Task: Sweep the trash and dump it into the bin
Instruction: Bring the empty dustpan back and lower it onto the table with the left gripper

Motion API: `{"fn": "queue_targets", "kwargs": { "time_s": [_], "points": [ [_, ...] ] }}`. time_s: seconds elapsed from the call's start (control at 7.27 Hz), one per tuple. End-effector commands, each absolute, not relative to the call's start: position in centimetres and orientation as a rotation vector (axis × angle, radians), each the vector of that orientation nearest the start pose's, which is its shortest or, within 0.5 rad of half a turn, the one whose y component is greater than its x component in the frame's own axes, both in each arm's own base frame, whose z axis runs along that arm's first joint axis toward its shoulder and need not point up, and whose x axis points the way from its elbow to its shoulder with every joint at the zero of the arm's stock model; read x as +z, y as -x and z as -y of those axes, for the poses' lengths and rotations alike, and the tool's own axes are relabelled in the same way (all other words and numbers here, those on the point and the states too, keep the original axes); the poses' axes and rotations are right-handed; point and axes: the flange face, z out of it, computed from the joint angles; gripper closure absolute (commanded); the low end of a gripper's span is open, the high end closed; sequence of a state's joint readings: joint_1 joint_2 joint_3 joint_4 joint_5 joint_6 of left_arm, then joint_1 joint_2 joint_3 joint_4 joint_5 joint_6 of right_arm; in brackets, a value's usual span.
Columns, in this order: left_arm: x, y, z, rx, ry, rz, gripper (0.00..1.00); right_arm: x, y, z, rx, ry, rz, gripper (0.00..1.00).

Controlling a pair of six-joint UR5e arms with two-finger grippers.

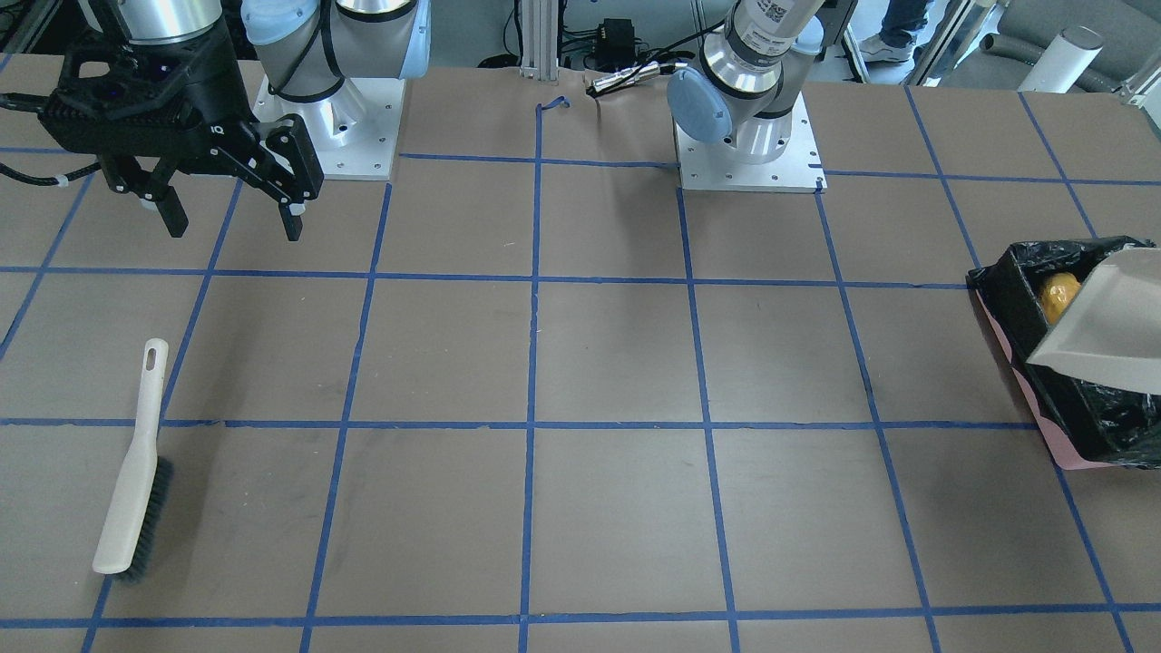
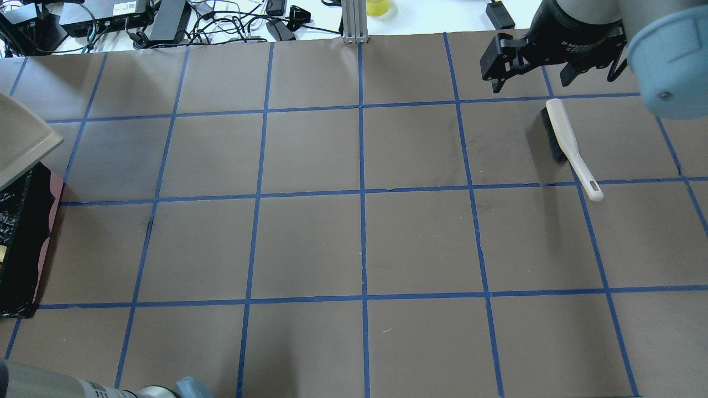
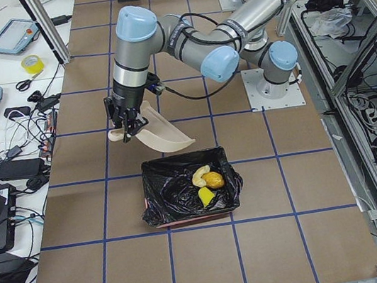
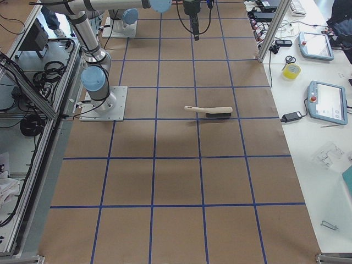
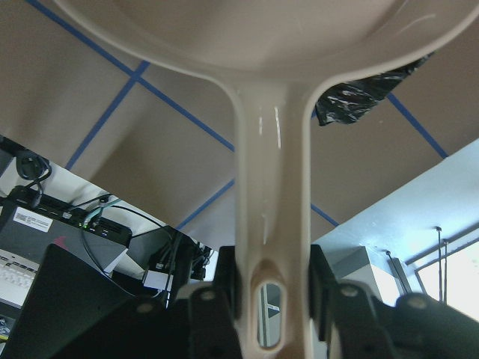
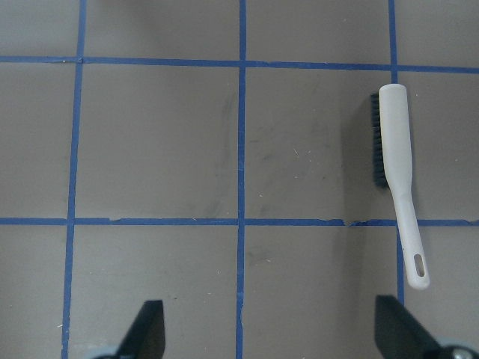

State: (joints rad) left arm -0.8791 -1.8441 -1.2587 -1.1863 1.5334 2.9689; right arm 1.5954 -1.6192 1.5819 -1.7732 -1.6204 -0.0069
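1. Dustpan (image 5: 271, 187): beige plastic. Its handle fills the left wrist view and runs up into the pan. In the left side view the pan hangs above the table, tilted, with its lip pointing down toward the bin. In the front view it overlaps the bin's open top.

2. Table (image 1: 617, 363): brown surface divided into squares by blue tape lines.

3. Left gripper (image 5: 271, 292): clamped on the end of the dustpan handle, one finger on each side. It is carried at the robot's left end of the table.

4. Right gripper (image 1: 232, 222): jaws spread wide and nothing between them. It hangs above the table at the robot's right end, apart from the brush.

5. Bin (image 3: 154, 190): rectangular box with pink sides, lined with a crinkly black bag. It stands on the table at the robot's left end.

6. Brush (image 1: 136, 472): beige handle with a hanging slot and dark bristles. It lies flat on the table under no gripper, across a tape line, well apart from the bin.

7. Trash, all three pieces inside the bin, bunched together on the black liner:
- croissant (image 3: 200, 175): curved, golden
- lump (image 3: 214, 180): orange-brown, touching the croissant
- wedge (image 3: 205, 196): yellow-green, just beside the other two
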Motion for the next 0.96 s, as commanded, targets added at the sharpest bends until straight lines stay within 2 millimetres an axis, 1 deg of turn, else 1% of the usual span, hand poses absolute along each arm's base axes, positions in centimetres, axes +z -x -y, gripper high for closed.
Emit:
{"fn": "queue_targets", "kwargs": {
  "time_s": [0.0, 0.14, 0.28, 0.41, 0.55, 0.69, 0.83],
  "points": [
    [51.0, -20.2, 62.3, 0.108, 3.025, 1.682, 1.00, 53.1, -14.0, 48.5, -0.394, 0.041, -3.167, 0.00],
    [49.2, -15.9, 63.9, 0.167, 2.862, 1.829, 1.00, 53.2, -14.0, 48.4, -0.398, 0.043, -3.165, 0.00],
    [46.1, -12.6, 65.4, 0.199, 2.691, 1.952, 1.00, 53.2, -14.0, 48.4, -0.394, 0.043, -3.165, 0.00],
    [43.4, -9.4, 67.2, 0.173, 2.634, 1.965, 1.00, 53.2, -14.0, 48.4, -0.391, 0.044, -3.166, 0.00],
    [40.0, -8.4, 68.7, 0.154, 2.527, 2.021, 1.00, 53.2, -14.0, 48.4, -0.391, 0.044, -3.166, 0.00],
    [37.7, -7.2, 69.8, 0.146, 2.421, 2.094, 1.00, 53.2, -14.0, 48.4, -0.391, 0.041, -3.165, 0.00],
    [35.5, -5.1, 70.8, 0.122, 2.399, 2.081, 1.00, 53.2, -14.0, 48.4, -0.393, 0.043, -3.165, 0.00]
  ]
}}
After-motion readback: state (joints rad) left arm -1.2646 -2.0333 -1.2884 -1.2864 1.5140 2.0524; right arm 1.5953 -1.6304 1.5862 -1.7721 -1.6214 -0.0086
